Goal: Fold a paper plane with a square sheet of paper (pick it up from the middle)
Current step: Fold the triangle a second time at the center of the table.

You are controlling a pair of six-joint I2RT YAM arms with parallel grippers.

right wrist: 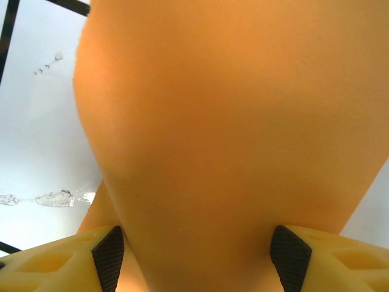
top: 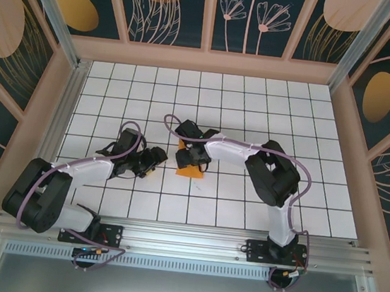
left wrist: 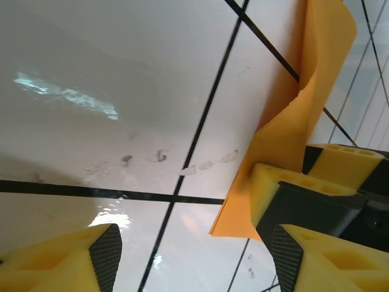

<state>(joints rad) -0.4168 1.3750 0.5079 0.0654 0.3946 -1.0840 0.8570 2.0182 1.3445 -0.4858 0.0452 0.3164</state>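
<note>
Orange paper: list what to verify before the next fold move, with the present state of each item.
1. Left end effector open and empty: ok.
2. Left end effector clear of the orange paper: ok, the sheet lies off to its side.
3. Right end effector clamped on the paper: not ok, its fingers stand apart with the sheet bulging between them.
4. Paper flat on the table: not ok, one edge curls upward.
5. Creases aligned: cannot tell, the right arm covers much of the sheet from above.
</note>
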